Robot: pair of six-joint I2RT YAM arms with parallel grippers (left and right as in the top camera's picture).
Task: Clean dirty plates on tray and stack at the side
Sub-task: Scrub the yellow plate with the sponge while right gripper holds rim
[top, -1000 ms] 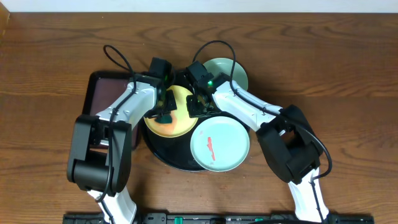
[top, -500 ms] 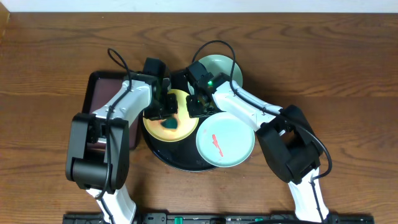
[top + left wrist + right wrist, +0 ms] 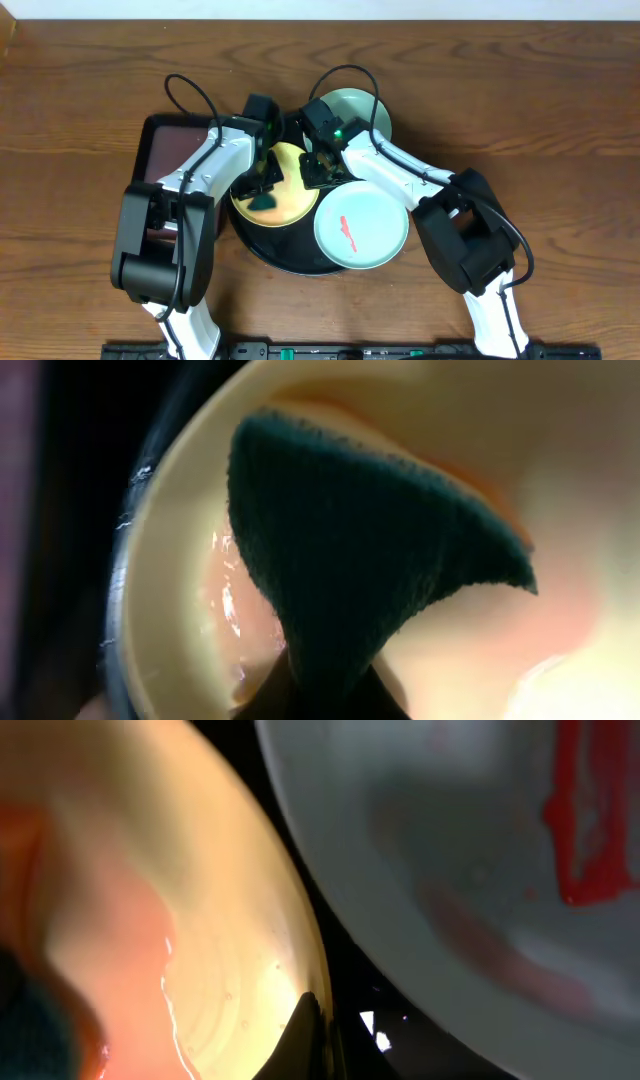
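Since half a second before, the left arm (image 3: 200, 170) had swung its wrist a little back toward the middle, and the green cloth (image 3: 266, 200) had slid slightly toward the near-left part of the yellow plate (image 3: 292, 205). Everything else sat as it had.

The left jaws were clenched on the cloth. In the left wrist view it fanned out from between them, dark green (image 3: 350, 560), and lay pressed flat on the plate (image 3: 450, 650). A wet, pinkish film shone on the plate beside the cloth.

The right arm (image 3: 400, 180) reached in from the other side, with the right jaws down at the yellow plate's far-right edge. The right wrist view showed one dark tip at the plate's rim (image 3: 230, 920). I could not tell whether those jaws were gripping or loose.

The yellow plate lay on the left half of the black tray (image 3: 262, 250). A mint plate (image 3: 378, 242) sat on the tray's right side, jutting over the rim, with a red smear (image 3: 348, 230) across its middle; its edge lay just beside the yellow plate. A second mint plate (image 3: 378, 112) rested on the tray's far edge, partly hidden by the right arm. A brown rectangular tray (image 3: 160, 150) lay on the counter (image 3: 560, 120) to the left, under the left arm.
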